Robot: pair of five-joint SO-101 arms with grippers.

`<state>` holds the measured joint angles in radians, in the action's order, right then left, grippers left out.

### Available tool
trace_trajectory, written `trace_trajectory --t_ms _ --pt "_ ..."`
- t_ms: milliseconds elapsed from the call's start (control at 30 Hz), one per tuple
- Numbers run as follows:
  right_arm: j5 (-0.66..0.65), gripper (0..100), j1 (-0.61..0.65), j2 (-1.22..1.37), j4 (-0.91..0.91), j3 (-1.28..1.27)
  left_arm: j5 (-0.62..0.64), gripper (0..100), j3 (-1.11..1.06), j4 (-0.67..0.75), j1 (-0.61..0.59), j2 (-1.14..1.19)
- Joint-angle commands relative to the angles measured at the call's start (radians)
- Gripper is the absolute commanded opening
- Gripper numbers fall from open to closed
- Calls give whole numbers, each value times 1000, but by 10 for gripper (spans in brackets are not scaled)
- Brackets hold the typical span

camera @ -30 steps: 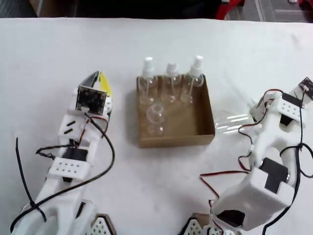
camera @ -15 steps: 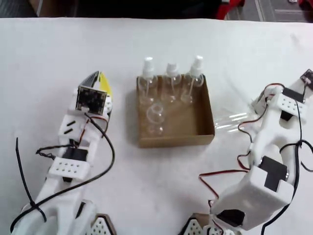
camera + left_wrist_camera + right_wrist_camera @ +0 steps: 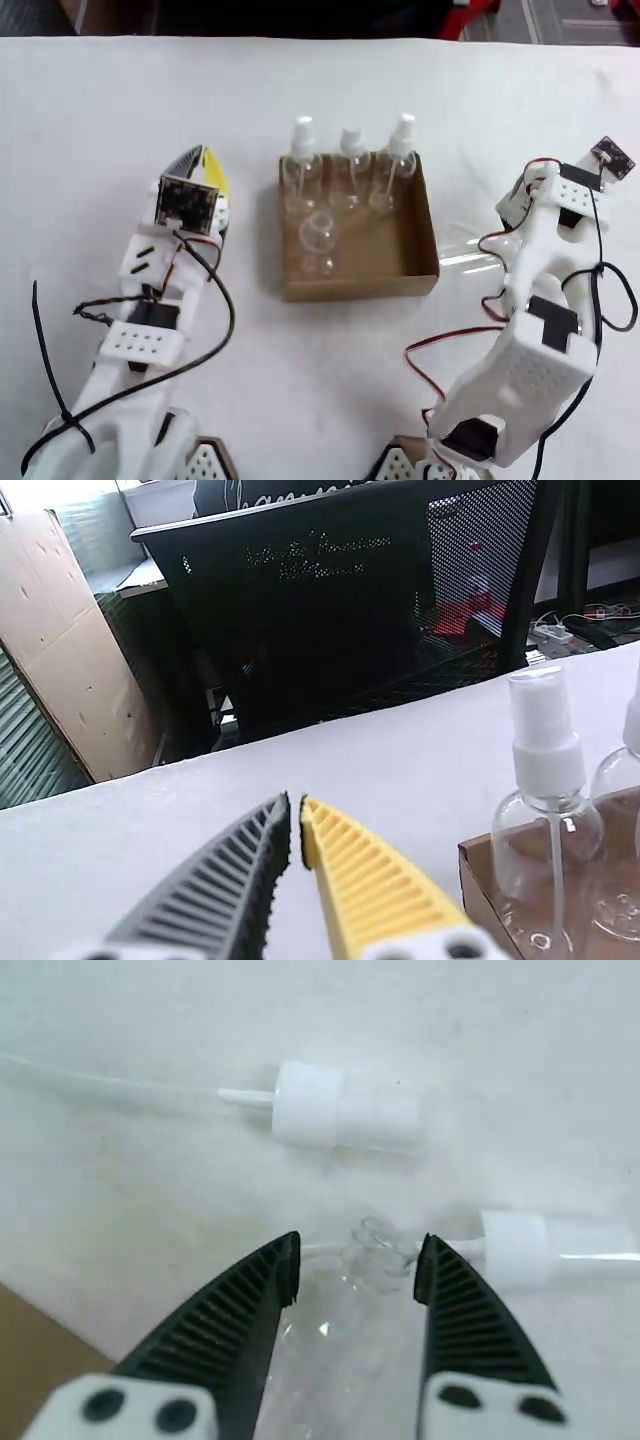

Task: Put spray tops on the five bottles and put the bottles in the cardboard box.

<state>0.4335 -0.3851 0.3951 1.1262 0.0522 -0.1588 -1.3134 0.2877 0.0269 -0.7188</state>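
The cardboard box point(image 3: 420, 270) sits mid-table. Three clear bottles with white spray tops point(image 3: 350, 165) stand along its far wall, and a topless bottle point(image 3: 318, 238) stands inside. Another topless clear bottle point(image 3: 375, 1245) lies on the table right of the box point(image 3: 470, 250). My right gripper point(image 3: 355, 1250) is open, its black fingers on either side of that bottle's neck without pinching it. Two loose spray tops point(image 3: 345, 1118) point(image 3: 520, 1250) lie just beyond. Left of the box, my left gripper point(image 3: 195, 160) is shut and holds nothing; from its wrist view I see one capped bottle point(image 3: 545, 810) and part of another.
White cloth covers the table point(image 3: 120, 110). The right arm's body and its red and black wires point(image 3: 540, 330) hang over the near right part. A black mesh chair point(image 3: 350, 600) stands beyond the far edge. The box's corner point(image 3: 30, 1360) is close to the right gripper.
The right arm's wrist has swung a little toward the far side and leftward over the lying bottle. The left arm and the bottles in the box have stayed put.
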Motion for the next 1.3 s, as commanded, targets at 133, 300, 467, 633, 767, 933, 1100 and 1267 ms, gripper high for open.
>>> trace_trajectory --t_ms 133,300,467,633,767,933,1100,1267 --pt "37 160 4 58 10 84 -9 24 15 28 1 -5" --pt "37 7 1 56 10 84 -9 24 15 28 1 -5" --pt "37 24 1 50 10 89 -9 24 15 28 1 -5" --pt "29 16 2 -47 90 124 -9 24 15 28 1 -4" --pt "26 16 1 -193 166 183 -9 24 15 28 1 -4" --pt "-80 16 1 -404 171 206 -9 24 15 28 1 -4" --pt "-169 16 2 -611 171 199 -9 24 15 28 1 -4" --pt "-249 16 12 -751 170 169 -9 24 15 28 1 -4"
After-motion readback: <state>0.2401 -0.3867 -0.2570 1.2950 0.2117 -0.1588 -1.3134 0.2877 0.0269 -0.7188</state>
